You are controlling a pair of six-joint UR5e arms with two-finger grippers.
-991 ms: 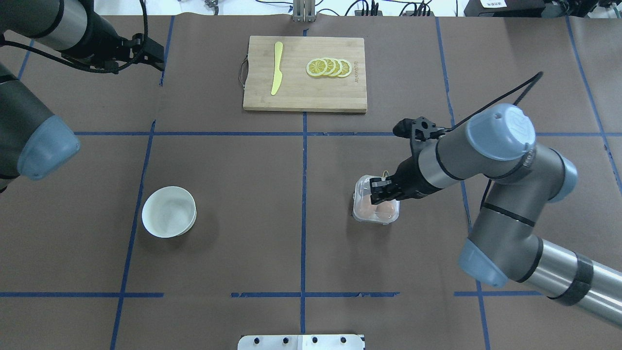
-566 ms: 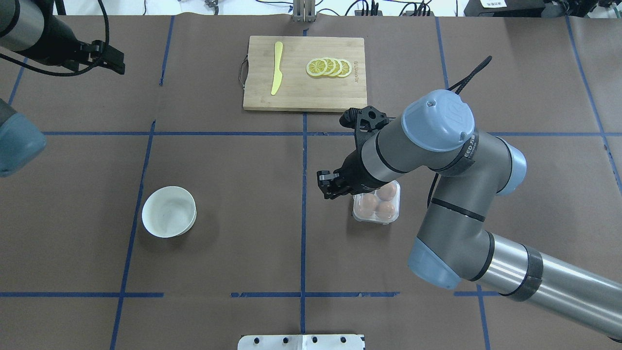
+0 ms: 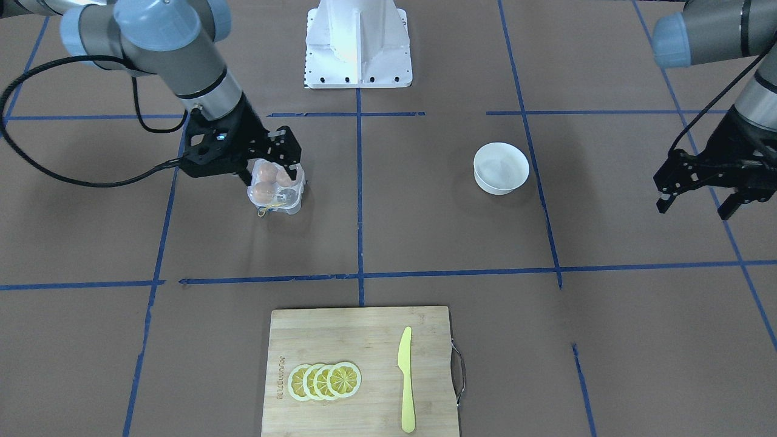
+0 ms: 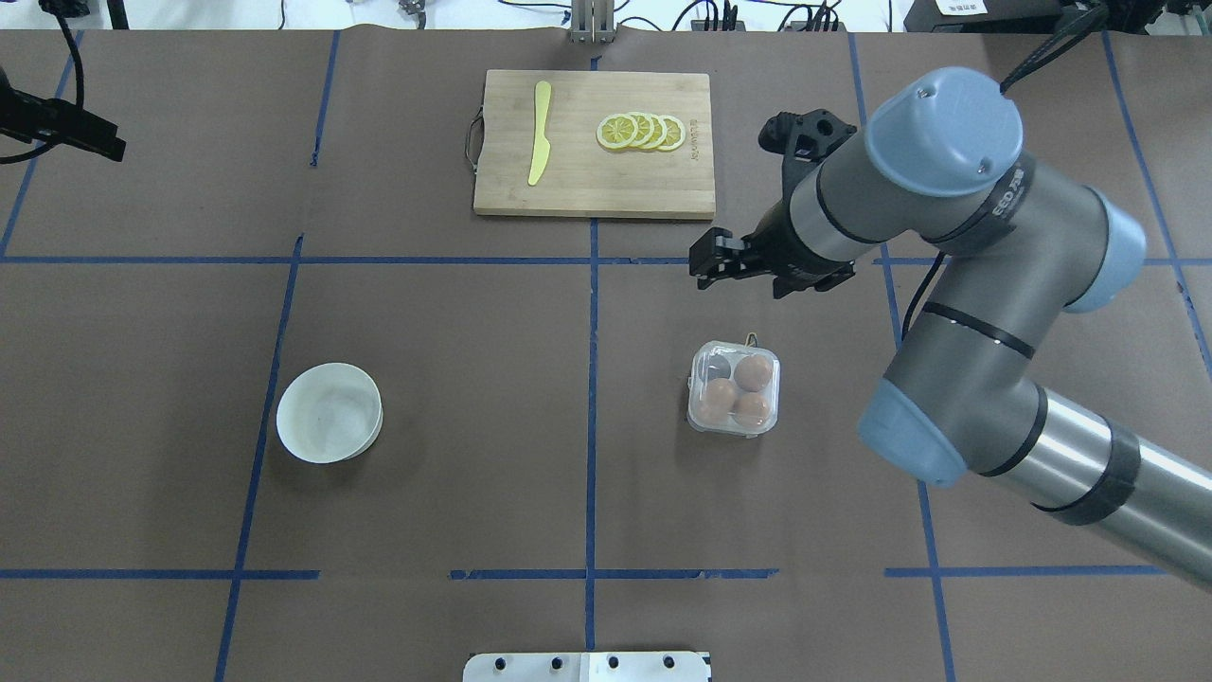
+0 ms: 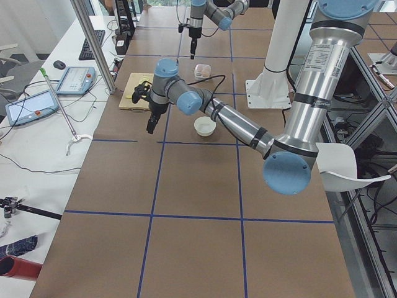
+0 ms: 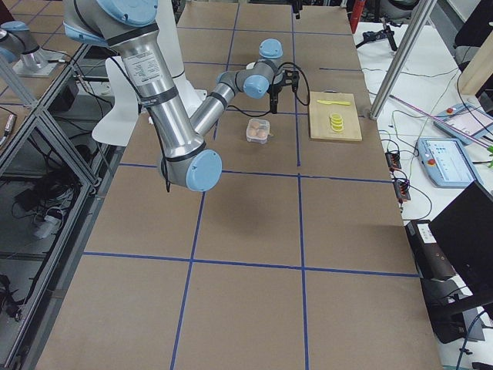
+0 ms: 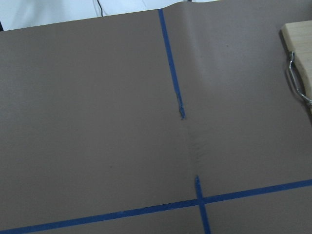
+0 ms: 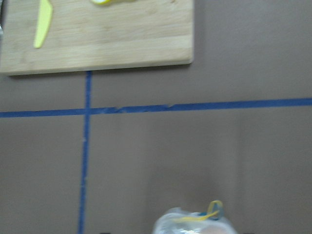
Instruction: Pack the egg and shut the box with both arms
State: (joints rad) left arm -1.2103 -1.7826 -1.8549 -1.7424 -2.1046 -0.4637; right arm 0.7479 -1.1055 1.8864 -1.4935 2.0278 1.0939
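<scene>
The clear box (image 4: 702, 413) stands right of centre with its lid down over three brown eggs (image 4: 755, 371); one cup holds none. A yellow string (image 3: 265, 210) hangs at its far edge. The box also shows in the front view (image 3: 295, 198) and at the bottom of the right wrist view (image 8: 195, 222). My right gripper (image 4: 708, 263) hangs open and empty above the table just beyond the box, not touching it (image 3: 290, 159). My left gripper (image 3: 695, 203) is open and empty at the far left edge of the table (image 4: 104, 144).
A white bowl (image 4: 329, 413) sits on the left half. A wooden cutting board (image 4: 663, 180) lies at the back centre with a yellow knife (image 4: 540, 133) and lemon slices (image 4: 641, 132). The white pedestal (image 3: 358, 42) is at the robot's side.
My right gripper has lifted off the box lid, swung left of the box, then moved to its far side. My left arm has drawn back toward the table's left edge.
</scene>
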